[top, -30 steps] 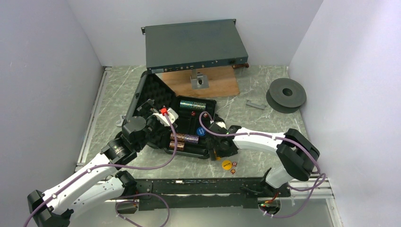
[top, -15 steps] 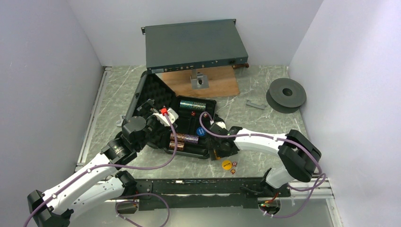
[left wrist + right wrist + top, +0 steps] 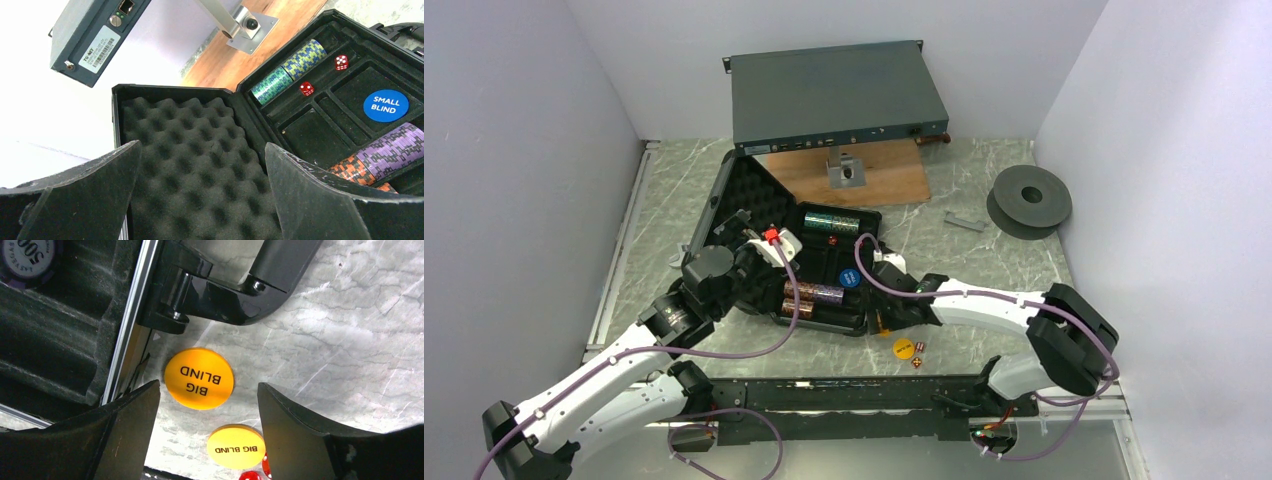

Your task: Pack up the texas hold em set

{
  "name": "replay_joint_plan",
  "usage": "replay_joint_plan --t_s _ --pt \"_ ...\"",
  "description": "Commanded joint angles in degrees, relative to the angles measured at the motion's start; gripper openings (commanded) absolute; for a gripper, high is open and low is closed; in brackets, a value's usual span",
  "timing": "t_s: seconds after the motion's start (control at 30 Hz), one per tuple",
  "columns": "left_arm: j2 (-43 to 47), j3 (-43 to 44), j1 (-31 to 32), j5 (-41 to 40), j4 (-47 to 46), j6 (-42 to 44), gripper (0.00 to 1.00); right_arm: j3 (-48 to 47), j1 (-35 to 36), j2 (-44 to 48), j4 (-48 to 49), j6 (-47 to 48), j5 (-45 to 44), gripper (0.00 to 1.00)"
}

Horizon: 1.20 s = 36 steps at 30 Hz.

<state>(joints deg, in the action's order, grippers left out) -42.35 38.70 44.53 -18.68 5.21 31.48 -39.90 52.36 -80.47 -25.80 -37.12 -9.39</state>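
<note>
The black case lies open, its foam-lined lid tilted back on the left. Inside are a green-and-blue chip stack, a purple-and-orange stack, two red dice and a blue SMALL BLIND disc. My left gripper hangs open over the foam with nothing in it. My right gripper is open, low over the table by the case handle. Its jaws straddle an orange BIG BLIND disc. A yellow BIG BLIND disc and more red dice lie nearer the front edge.
A large grey-blue rack unit stands at the back over a wooden board with a metal bracket. A dark grey spool and a small grey strip lie at the right. White walls close in on both sides.
My right arm has shifted a little to the right along the case's front edge, and its jaws have narrowed slightly. The left arm has not moved.
</note>
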Motion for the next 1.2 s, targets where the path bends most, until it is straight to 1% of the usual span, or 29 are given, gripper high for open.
replay_joint_plan --t_s 0.0,0.13,0.37,0.53,0.6,0.77,1.17 --pt "-0.52 0.50 -0.17 0.58 -0.82 0.40 1.00 -0.25 -0.15 -2.26 3.36 -1.98 -1.53 0.73" --pt "-0.62 0.35 -0.18 0.24 -0.95 0.50 1.00 -2.34 -0.15 -6.77 1.42 -2.49 -2.46 0.70" --pt "-0.80 0.41 -0.20 0.31 -0.85 0.51 1.00 -2.25 0.52 -8.24 -2.81 -3.27 -4.14 0.65" --pt "-0.93 0.41 -0.20 0.37 -0.91 0.53 1.00 -0.10 0.89 -6.34 -6.92 -4.65 -5.14 0.65" --pt "-1.00 0.49 -0.16 0.41 -0.83 0.45 1.00 1.07 0.97 -4.82 -6.25 -4.83 -2.86 0.65" --pt "-1.11 0.41 -0.17 0.29 -0.82 0.42 1.00 1.43 1.08 -2.94 -8.60 -7.40 -3.23 0.65" --pt "-1.16 0.67 -0.20 0.69 -0.60 0.33 1.00 1.21 1.25 1.83 -11.96 -8.82 -4.19 0.63"
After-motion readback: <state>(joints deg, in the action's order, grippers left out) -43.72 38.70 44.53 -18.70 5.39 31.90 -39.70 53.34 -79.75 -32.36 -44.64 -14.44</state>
